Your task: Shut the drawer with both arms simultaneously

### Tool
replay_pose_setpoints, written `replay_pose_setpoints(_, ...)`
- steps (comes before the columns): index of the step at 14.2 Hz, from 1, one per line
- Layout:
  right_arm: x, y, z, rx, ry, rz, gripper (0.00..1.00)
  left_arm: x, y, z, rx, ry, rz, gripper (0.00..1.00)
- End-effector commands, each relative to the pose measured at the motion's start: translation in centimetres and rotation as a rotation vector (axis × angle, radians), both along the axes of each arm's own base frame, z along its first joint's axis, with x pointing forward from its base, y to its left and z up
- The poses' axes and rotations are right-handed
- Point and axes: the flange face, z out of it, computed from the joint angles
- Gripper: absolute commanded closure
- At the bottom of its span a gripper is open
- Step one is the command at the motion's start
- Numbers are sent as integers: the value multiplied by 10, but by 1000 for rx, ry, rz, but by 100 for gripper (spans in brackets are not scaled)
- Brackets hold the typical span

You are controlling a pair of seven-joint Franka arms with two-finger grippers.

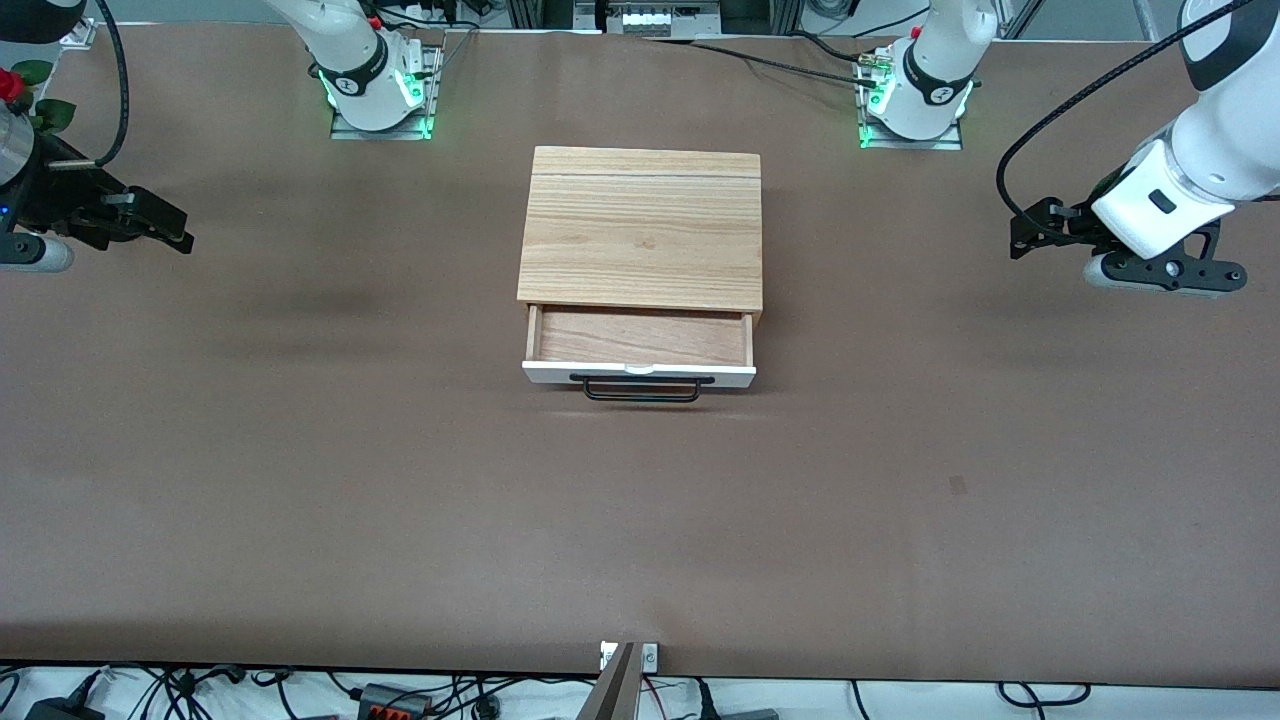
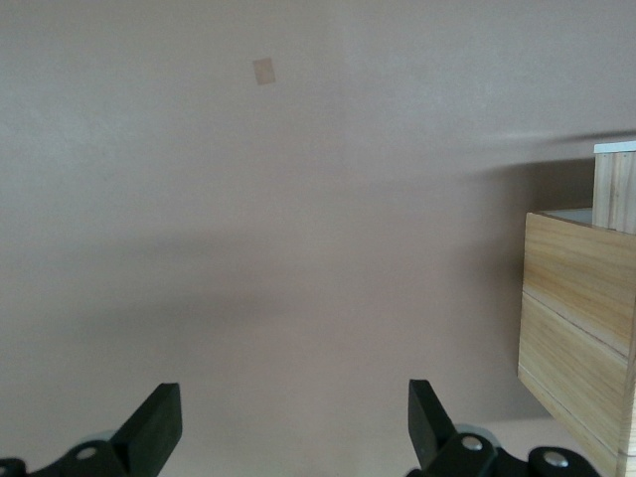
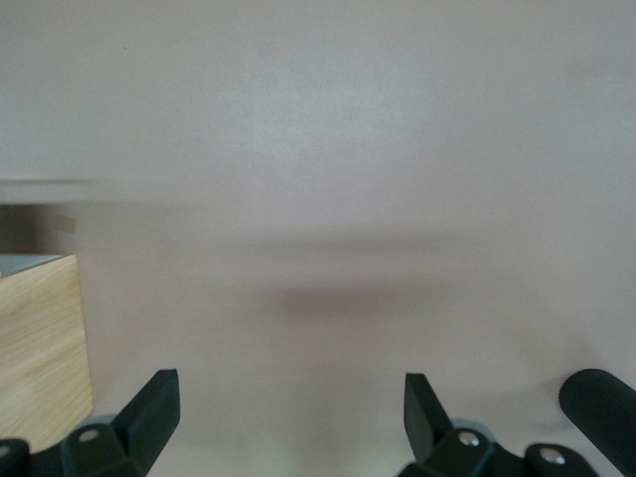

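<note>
Shallow white-fronted wooden drawer (image 1: 640, 350) stands pulled out mid-tabletop (image 1: 300, 480), between wide-open left gripper (image 1: 1030, 235) and wide-open right gripper (image 1: 165, 228), both well apart from it.

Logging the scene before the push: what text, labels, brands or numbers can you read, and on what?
No readable text anywhere.
Round emblems on both arm bases: too small to read.
Drawer, cabinet, table, left gripper, right gripper: no markings show.
</note>
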Motion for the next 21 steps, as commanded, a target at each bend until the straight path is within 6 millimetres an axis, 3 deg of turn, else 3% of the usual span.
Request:
replay_pose_setpoints(1,1,0,6,14,4,-15,0,5,-1,7,-21,-5,10,0)
replay_pose_setpoints(7,1,1,5,15,5,-10,0,14,-5,4,-24,-3,0,0)
replay_pose_setpoints(9,1,2,5,15,7,-7,0,28,-15,-4,-37,3,-9,0)
replay_pose_setpoints(11,3,2,0,13,18,-7,0,54,-20,-8,-68,-2,-7,0)
replay_pose_setpoints(13,2,1,-7,14,53,-10,0,61,-24,-8,-80,8,-10,0)
replay_pose_setpoints(14,2,3,-11,15,70,-6,0,64,-31,-18,-82,22,-22,0)
replay_pose_setpoints(15,4,6,-21,42,100,-6,0,71,-49,-40,-105,55,-39,0)
replay_pose_setpoints(17,7,18,-37,130,155,-7,0,88,-112,-64,-168,36,-92,0)
replay_pose_setpoints(19,19,30,-71,200,220,-9,0,108,-127,-96,-185,44,12,0)
replay_pose_setpoints(21,30,51,-107,379,296,-40,0,119,-156,-123,-222,18,24,0)
